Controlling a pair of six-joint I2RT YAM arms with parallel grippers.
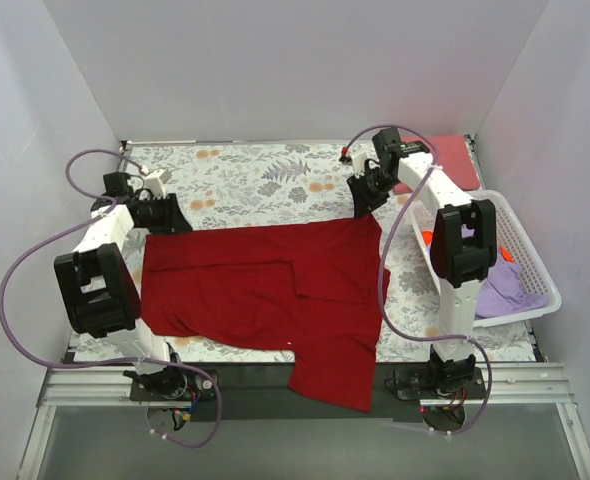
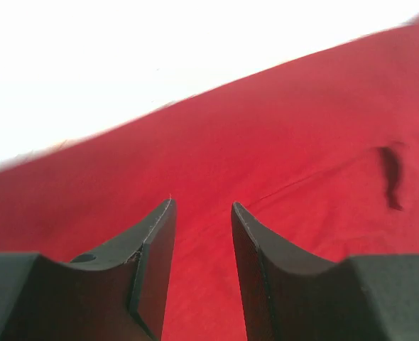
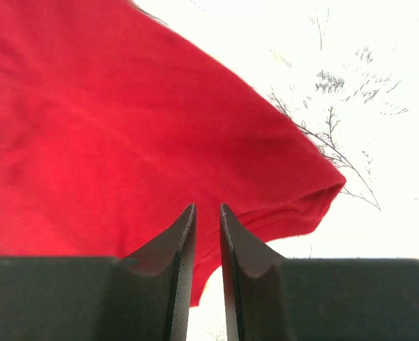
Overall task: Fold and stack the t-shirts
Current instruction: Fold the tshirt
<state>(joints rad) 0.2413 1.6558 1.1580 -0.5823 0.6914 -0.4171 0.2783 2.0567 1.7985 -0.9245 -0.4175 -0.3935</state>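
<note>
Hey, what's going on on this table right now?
Two robot arms are working on folding t-shirts. A crimson t-shirt lies spread, seemingly partly folded, on the floral cloth. The left gripper and right gripper hover at its far corners, jaws apart, holding nothing. A lavender t-shirt waits in the white basket, and a pinkish-red t-shirt sits at the far right corner.

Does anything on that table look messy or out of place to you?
Yes: the crimson t-shirt lies crooked, one end spilling past the floral cloth onto the dark strip at the near edge.
</note>
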